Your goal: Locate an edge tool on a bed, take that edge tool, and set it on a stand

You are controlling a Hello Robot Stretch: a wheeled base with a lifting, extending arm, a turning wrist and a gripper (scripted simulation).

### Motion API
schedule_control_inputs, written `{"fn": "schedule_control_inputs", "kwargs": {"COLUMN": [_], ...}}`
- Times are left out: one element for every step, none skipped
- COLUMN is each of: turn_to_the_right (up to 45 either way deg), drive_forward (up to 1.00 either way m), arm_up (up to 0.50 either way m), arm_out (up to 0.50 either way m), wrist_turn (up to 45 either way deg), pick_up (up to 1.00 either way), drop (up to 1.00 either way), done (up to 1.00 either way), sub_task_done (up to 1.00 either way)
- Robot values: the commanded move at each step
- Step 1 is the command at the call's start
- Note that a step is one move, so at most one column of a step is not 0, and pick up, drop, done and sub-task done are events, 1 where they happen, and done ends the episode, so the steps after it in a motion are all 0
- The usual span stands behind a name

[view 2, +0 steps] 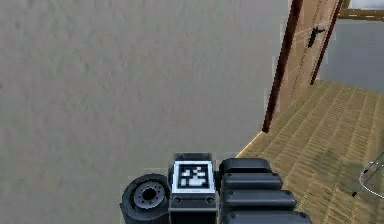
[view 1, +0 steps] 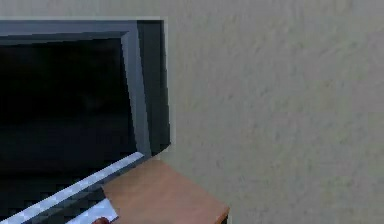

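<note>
A wooden stand (view 1: 168,198) shows its top at the bottom of the forward view. On it rests a large dark flat screen (view 1: 70,100) with a grey frame, its pale base (view 1: 98,212) at the stand's near edge. At the bottom edge of the arm side view sits the arm's dark bar (view 2: 250,195), drawn in, with a white marked square (view 2: 195,178) on it. Left of the square is the gripper's round dark body (view 2: 148,198). I cannot make out its far end, so I cannot tell whether it holds anything.
A beige wall (view 1: 290,100) stands close behind and beside the screen. In the arm side view a plain wall (view 2: 120,80) runs to a brown wooden door (view 2: 300,60). Beyond lies plank floor (view 2: 320,150), with a thin metal leg (view 2: 372,175) at the right edge.
</note>
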Motion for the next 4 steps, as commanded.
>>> {"fn": "schedule_control_inputs", "kwargs": {"turn_to_the_right": [-39.0, 45.0, 39.0, -45.0], "drive_forward": [0.00, 0.00, 0.00, 0.00], "arm_up": [0.00, 0.00, 0.00, 0.00], "arm_out": [0.00, 0.00, 0.00, 0.00], "wrist_turn": [0.0, 0.0, 0.0, 0.0], "pick_up": [0.00, 0.00, 0.00, 0.00], "drop": [0.00, 0.00, 0.00, 0.00], "done": [0.00, 0.00, 0.00, 0.00], "sub_task_done": [0.00, 0.00, 0.00, 0.00]}}
